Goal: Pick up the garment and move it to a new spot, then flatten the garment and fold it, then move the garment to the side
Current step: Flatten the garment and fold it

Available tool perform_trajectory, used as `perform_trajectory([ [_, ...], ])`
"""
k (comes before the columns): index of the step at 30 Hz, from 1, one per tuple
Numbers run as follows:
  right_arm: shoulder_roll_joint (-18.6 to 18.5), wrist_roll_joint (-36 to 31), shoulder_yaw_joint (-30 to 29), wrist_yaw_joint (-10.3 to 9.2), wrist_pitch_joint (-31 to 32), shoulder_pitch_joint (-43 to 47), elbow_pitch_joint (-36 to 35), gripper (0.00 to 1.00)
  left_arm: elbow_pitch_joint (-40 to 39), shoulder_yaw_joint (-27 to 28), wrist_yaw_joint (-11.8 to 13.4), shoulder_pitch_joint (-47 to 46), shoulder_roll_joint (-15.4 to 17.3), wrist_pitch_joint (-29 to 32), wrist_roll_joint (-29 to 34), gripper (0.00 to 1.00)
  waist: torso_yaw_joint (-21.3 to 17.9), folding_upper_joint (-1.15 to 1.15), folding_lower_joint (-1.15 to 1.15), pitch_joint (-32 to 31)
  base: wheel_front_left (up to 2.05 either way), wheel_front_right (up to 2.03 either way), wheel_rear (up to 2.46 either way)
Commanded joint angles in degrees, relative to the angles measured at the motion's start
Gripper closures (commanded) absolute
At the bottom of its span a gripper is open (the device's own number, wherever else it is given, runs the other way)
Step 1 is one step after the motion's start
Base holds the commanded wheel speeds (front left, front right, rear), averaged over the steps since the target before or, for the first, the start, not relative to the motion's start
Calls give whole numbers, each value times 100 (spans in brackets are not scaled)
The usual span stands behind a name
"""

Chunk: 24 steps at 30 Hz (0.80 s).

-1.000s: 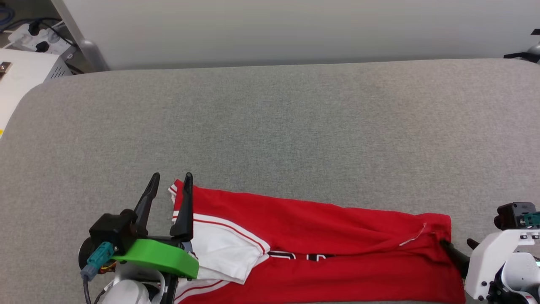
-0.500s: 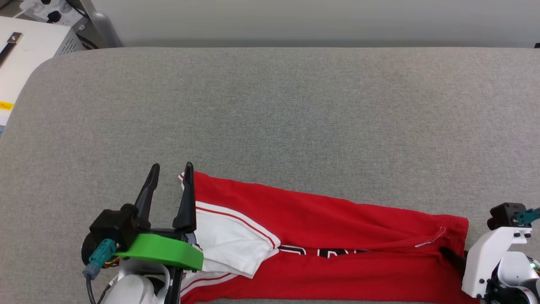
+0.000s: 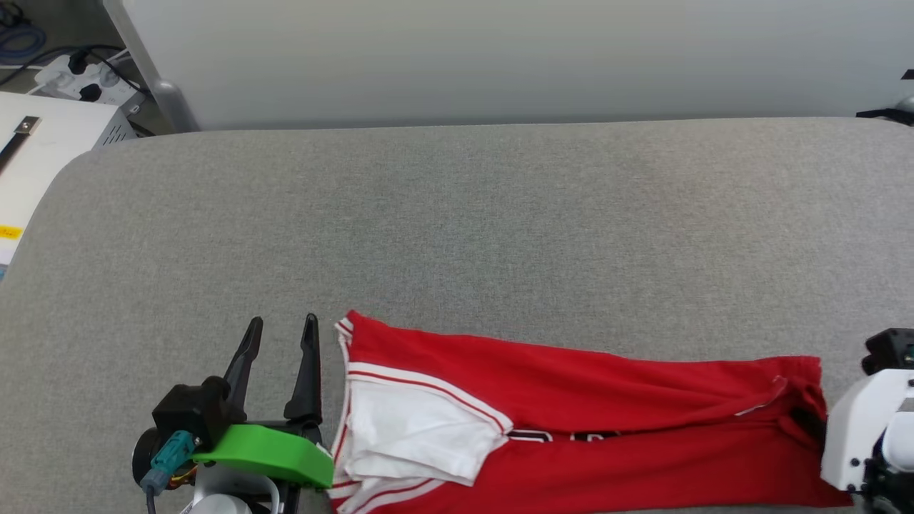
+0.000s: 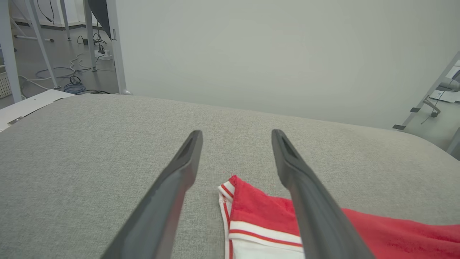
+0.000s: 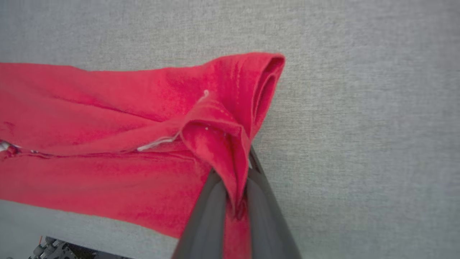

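**Jersey folded to a long strip, right end pinched**

The jersey [image 3: 571, 400] lies along the near edge of the grey pad [image 3: 457, 235], folded lengthwise into a band, with a white sleeve [image 3: 414, 435] on top at its left end. The right gripper [image 5: 235, 169] is clamped on the right-hand hem, red cloth bunched up between its fingers. My guess is that it means to carry that end over for the next fold. The left gripper [image 3: 282, 327] stands wide apart just beside the striped corner at the other end and holds nothing. From its wrist view one finger [image 4: 305, 201] crosses over the cloth, though I can't tell if it touches. It looks idle, not placed to take that corner.
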Motion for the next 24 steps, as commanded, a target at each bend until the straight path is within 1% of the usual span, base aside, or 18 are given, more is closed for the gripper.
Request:
perform_trajectory([
  [1,-110,-70,-132,-4,27,37,-52,100,26,27,-39,59,-28,-33,28,0,-51,0,0,-69,0,0,0],
  [7,-427,-111,-851,-4,135,295,-142,100,75,10,-54,131,-40,-33,25,0,-76,0,0,-153,0,0,0],
  [10,-449,-82,-1139,-4,191,383,-226,100,93,4,-56,165,-56,-33,15,0,-99,0,0,-179,0,0,0],
  [11,-402,-21,-1212,-4,243,392,-235,100,97,3,-60,170,-62,-33,12,0,-106,0,0,-188,0,0,0],
  [13,-157,315,-1400,-4,465,378,-240,100,124,-10,-71,182,-77,-33,6,0,-113,0,0,-219,0,0,0],
  [16,234,875,-1651,-4,1072,408,-243,100,185,-57,-103,176,-104,-23,-31,0,-78,0,0,-257,0,0,0],
  [21,997,1865,-1950,-4,1847,345,-496,100,224,-109,-130,103,-113,-4,-51,0,15,0,0,-242,0,0,0],
  [23,1394,2365,-2036,-4,2142,284,-622,100,235,-130,-136,71,-116,6,-56,0,66,0,0,-229,0,0,0],
  [24,1528,2580,-2057,-4,2273,264,-656,100,238,-140,-135,57,-118,11,-56,0,90,0,0,-219,0,0,0],
])
